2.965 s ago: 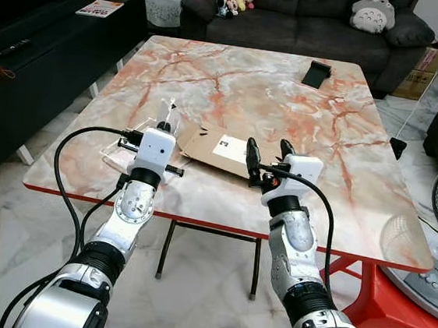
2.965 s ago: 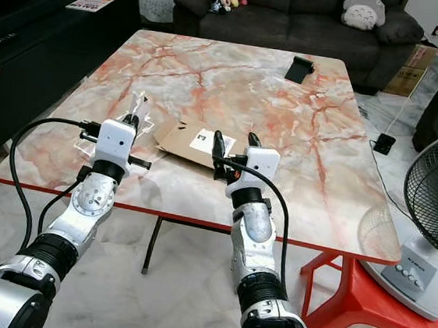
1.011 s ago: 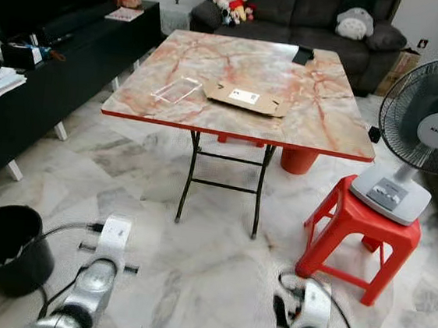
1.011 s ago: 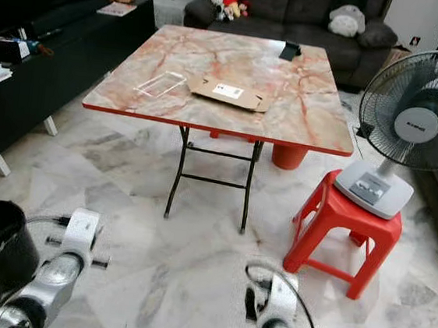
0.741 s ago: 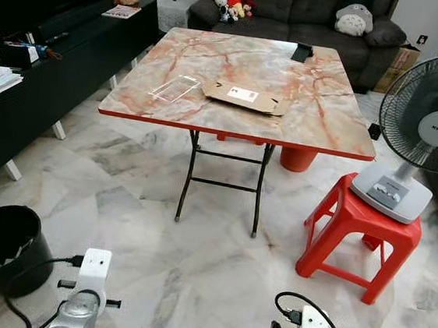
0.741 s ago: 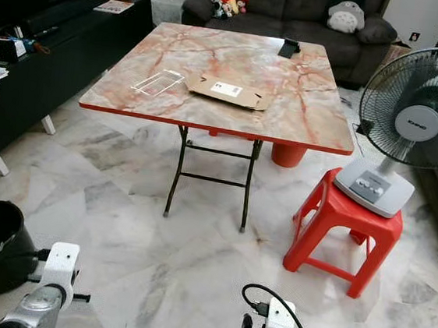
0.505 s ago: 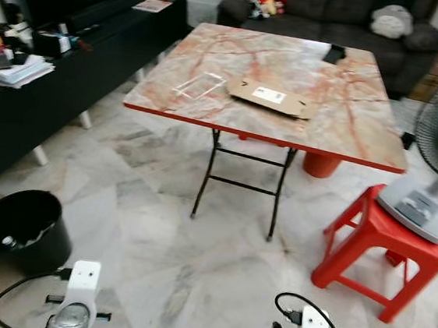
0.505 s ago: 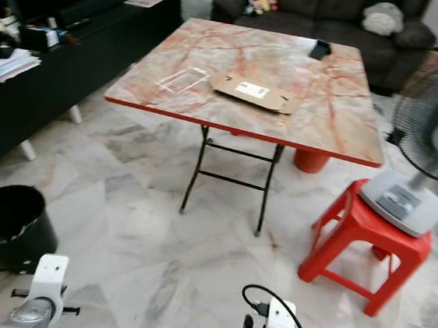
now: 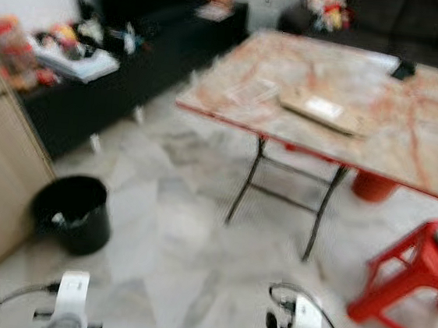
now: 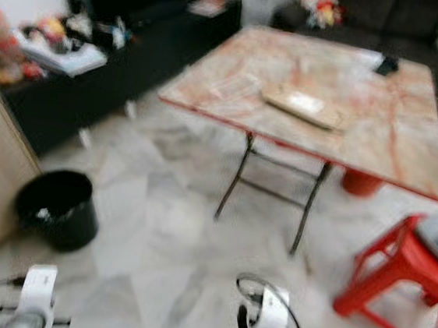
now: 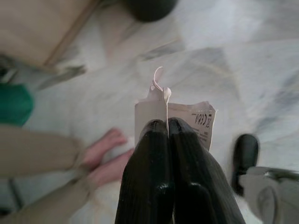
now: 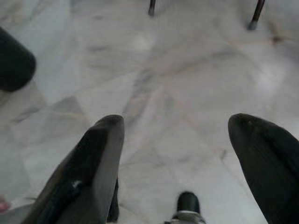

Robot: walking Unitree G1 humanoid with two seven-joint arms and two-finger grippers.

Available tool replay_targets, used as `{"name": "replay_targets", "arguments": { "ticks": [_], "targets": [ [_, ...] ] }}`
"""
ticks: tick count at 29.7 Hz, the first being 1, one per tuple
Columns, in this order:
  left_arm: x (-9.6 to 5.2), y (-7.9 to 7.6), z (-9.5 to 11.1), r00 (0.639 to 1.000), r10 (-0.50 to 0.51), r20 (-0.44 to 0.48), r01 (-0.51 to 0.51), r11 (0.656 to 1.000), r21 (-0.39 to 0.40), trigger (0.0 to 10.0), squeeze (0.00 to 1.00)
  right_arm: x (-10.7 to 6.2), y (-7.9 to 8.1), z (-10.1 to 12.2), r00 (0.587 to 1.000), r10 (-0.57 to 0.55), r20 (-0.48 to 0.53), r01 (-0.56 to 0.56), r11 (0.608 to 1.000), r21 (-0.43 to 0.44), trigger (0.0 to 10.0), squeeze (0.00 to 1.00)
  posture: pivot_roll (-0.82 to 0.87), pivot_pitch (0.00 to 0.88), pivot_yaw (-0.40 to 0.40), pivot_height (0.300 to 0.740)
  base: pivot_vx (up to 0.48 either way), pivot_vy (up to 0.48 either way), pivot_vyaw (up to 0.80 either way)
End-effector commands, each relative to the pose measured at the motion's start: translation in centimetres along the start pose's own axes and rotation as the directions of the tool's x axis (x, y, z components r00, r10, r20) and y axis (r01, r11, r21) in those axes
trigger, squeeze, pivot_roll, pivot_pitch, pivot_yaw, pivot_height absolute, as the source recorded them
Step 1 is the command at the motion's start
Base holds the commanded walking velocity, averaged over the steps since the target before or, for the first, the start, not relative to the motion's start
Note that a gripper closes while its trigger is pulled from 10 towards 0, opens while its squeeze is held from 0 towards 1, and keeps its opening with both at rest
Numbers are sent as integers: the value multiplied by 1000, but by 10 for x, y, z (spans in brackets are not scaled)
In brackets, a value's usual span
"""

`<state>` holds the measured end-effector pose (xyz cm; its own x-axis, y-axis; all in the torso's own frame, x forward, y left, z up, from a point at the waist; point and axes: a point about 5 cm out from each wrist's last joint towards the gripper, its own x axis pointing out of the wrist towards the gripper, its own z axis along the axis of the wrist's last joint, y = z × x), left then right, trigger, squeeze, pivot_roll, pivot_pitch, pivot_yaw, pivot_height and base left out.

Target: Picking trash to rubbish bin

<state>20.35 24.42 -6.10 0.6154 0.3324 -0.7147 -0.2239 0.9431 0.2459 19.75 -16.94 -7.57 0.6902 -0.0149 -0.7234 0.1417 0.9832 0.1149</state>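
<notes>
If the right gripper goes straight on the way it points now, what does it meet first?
Probably the marble floor: the open right gripper points down at bare tiles. The black bin lies off to one side, though depth is unclear.

- Head views are smeared with motion blur all over; the table (image 9: 343, 99) edge, the red stool (image 9: 414, 282) and the black bin (image 9: 73, 213) all go soft, no crisp line anywhere
- Light is even, soft daylight; the marble floor (image 9: 173, 230) reads pale and a bit washed out; the far cabinet (image 9: 135, 69) sinks into near-black
- Left wrist view: fingers (image 11: 154, 186) fairly sharp with a glossy sheen, paper scrap (image 11: 191, 119) readable; the floor behind is blurred
- Right wrist view: bright floor, faint glare; fingers (image 12: 93, 172) loom dark and soft
</notes>
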Motion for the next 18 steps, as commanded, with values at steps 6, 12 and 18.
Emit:
{"name": "replay_targets", "arguments": {
  "ticks": [6,12,18],
  "targets": [
    [-1,0,-4,1000,14,-25,-14,1000,-12,10000,0,0,-5,0,1000,-12,-6,12,1000,-29,10000,0,-33,5,4,740,176,0,263],
    [-1,0,-5,999,22,-26,-23,1000,-18,10000,0,0,-5,0,1000,-15,-6,14,1000,-11,10000,0,-27,12,-3,740,283,0,607],
    [-1,1,-6,999,28,-27,-29,999,-23,10000,0,0,-5,2,1000,-16,-6,16,1000,-10,10000,0,-26,16,-5,740,292,0,0]
  ]
}}
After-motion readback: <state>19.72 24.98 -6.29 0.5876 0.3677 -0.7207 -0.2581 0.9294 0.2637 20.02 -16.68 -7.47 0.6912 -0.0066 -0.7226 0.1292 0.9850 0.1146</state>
